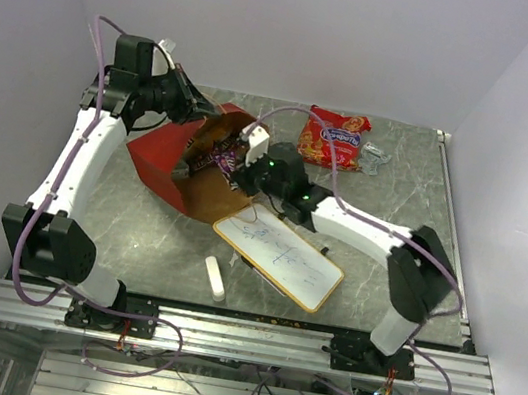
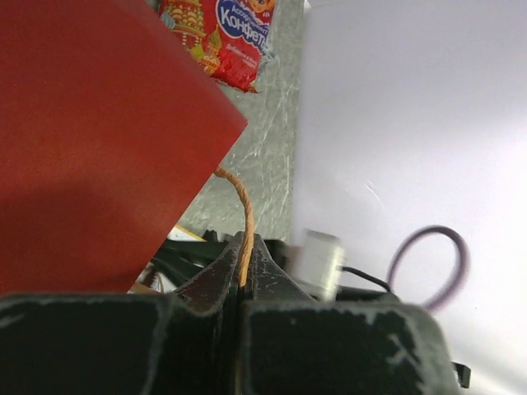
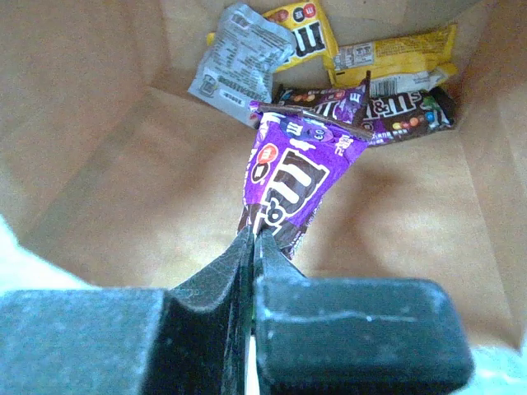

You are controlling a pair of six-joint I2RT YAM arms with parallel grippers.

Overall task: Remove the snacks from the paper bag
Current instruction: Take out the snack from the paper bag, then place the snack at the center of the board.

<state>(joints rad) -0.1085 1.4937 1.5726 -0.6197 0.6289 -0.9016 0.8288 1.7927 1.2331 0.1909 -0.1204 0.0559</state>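
Snacks mostly inside the paper bag; the bag lies tipped on the table, mouth toward the right arm. Two items are out, near the far edge: the large red-orange packet and, just beside it, a small silvery wrapper.

Inside, on the right wrist view: purple pack raised off the bag floor; behind it two yellow packs, a brown pack and a grey-white wrapper.

Risks, as judged:
- right gripper is clamped on only the lower edge of the purple pack; a thin, glossy pinch; the pack could slide free or catch on the bag's lip during withdrawal;
- left gripper is clenched on the twine handle alone; thin cord; if it slips, the mouth could sag onto the right wrist;
- a pull by the right arm could drag the light bag, since only the handle restrains it;
- whiteboard lies just beside the mouth, eraser stick near it; either could be knocked on the way out.

Pose: left arm reaches up and inward from its base, wrist above the bag's far rim; right arm stretches low across the table from the right, forearm over the whiteboard's far corner, fingers inside the mouth.
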